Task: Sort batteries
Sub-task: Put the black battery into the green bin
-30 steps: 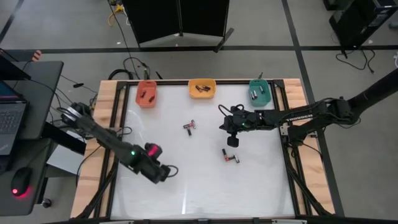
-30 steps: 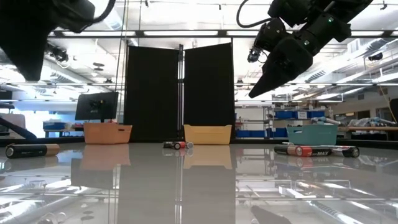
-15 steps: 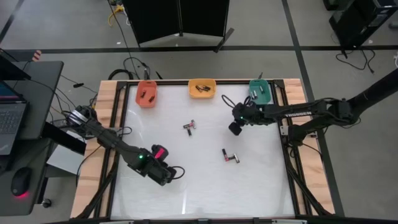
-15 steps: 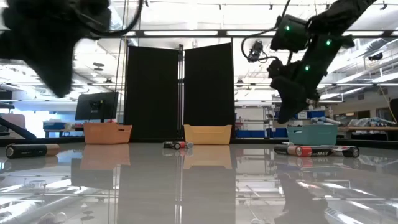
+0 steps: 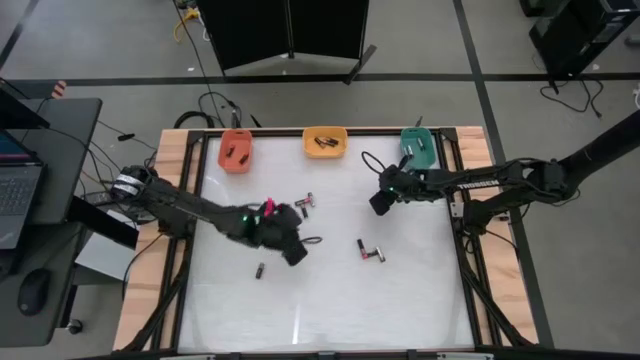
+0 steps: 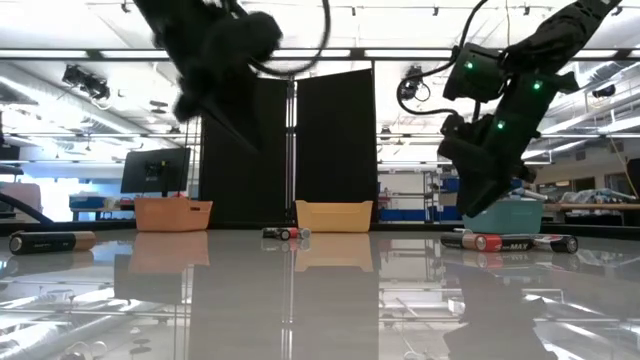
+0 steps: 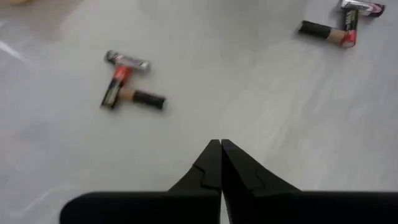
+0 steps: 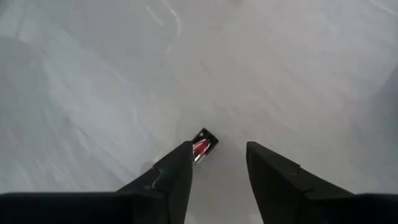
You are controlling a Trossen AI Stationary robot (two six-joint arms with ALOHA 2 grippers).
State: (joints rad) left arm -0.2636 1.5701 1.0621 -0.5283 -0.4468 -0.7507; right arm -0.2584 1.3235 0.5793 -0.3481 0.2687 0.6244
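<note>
Batteries lie on the white table in two small clusters (image 5: 305,203) (image 5: 370,251), and a single one lies nearer the front (image 5: 260,270). More lie in the red-orange bin (image 5: 236,150), the yellow bin (image 5: 325,142) and the teal bin (image 5: 418,147) along the far edge. My left gripper (image 5: 297,252) (image 7: 221,144) is shut and empty above the table near the clusters. My right gripper (image 5: 377,204) (image 8: 219,149) is open, low over the table near the teal bin. A red and black battery (image 8: 203,144) shows at one fingertip, partly hidden by it. My right gripper's fingers stand apart, and the battery's end (image 8: 205,140) shows beside the inner edge of one fingertip (image 8: 181,155). I cannot tell whether that finger touches it or whether the battery lies on the table beyond.
Wooden rails (image 5: 170,200) and a dark frame border the table. Cables lie past the far left corner (image 5: 215,105). The two clusters show ahead of my left gripper in its wrist view (image 7: 127,84) (image 7: 339,25). In the low view, batteries lie left (image 6: 50,241) and right (image 6: 505,241).
My left gripper has swung from the near left part of the table toward the right and the far edge, staying shut. My right gripper has gone toward the far edge and down, nearer the table.
</note>
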